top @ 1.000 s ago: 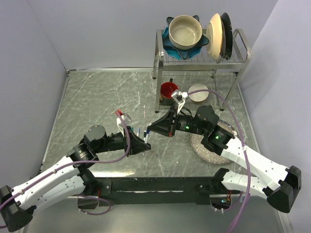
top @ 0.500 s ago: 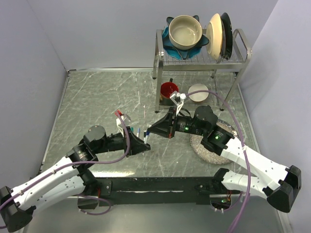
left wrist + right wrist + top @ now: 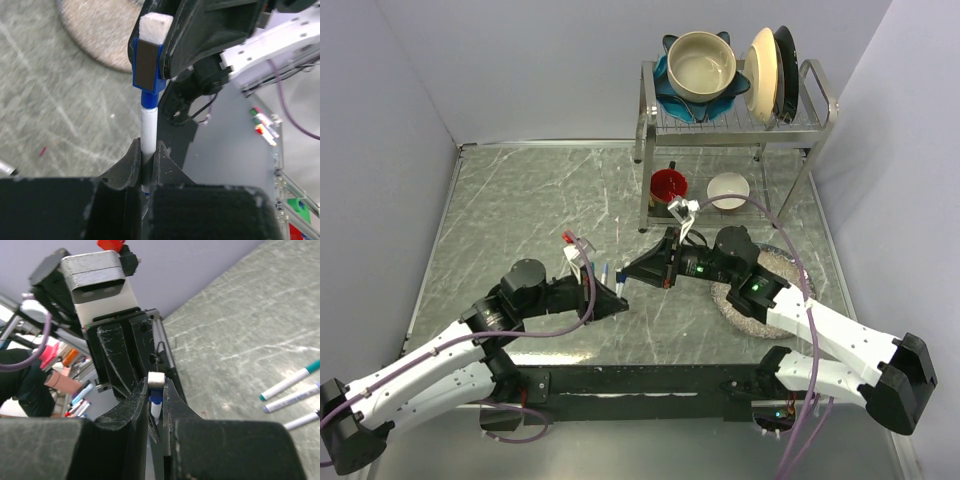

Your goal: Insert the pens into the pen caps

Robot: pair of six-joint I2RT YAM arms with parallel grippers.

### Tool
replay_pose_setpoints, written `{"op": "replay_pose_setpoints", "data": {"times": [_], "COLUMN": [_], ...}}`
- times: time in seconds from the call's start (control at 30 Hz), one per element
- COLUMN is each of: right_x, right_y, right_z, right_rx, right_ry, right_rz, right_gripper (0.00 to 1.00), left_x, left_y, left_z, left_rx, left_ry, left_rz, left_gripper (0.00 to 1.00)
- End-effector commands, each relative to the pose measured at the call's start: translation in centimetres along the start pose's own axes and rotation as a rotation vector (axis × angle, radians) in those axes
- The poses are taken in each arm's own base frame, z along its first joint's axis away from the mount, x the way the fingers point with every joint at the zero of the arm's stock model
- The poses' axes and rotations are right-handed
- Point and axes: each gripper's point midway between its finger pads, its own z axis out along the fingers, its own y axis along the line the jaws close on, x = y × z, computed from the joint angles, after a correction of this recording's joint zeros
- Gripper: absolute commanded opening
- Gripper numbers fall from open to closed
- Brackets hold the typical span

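— The thin white pen barrel loses its lower end between the black fingers of the left gripper.

— Yes, and a black finger of the right gripper covers 1 side of the small blue pen cap. From above, that joint is too small to read.

— 3 more white pens run off the right wrist view's right edge.

— The round grey woven mat is cropped at the top.
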Motion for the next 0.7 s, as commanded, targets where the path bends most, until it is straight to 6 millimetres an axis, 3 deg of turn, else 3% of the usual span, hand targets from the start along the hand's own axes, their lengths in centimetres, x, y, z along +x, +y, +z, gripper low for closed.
{"op": "replay_pose_setpoints", "data": {"times": [0.0, 0.27, 0.5, 0.67], "right_x": [6.7, 10.3, 12.6, 14.5], "right_y": [-0.5, -2.6, -1.8, -1.4], "right_z": [-0.4, -0.8, -0.3, -0.2], "right_rx": [-0.02, 0.065, 0.046, 0.024], "right_ry": [0.204, 0.24, 0.254, 0.273], "right_rz": [0.083, 0.121, 0.144, 0.179], "right_gripper": [0.0, 0.0, 0.0, 0.0], "left_x": [-6.3, -8.5, -10.6, -12.2], "left_y": [0.7, 1.8, 2.1, 2.7], "left_z": [0.7, 1.8, 2.5, 1.3], "left_rx": [-0.089, -0.147, -0.162, -0.122], "left_ry": [-0.222, -0.271, -0.275, -0.32], "left_rz": [0.084, 0.084, 0.084, 0.045], "left_gripper": [0.01, 0.01, 0.01, 0.01]}}
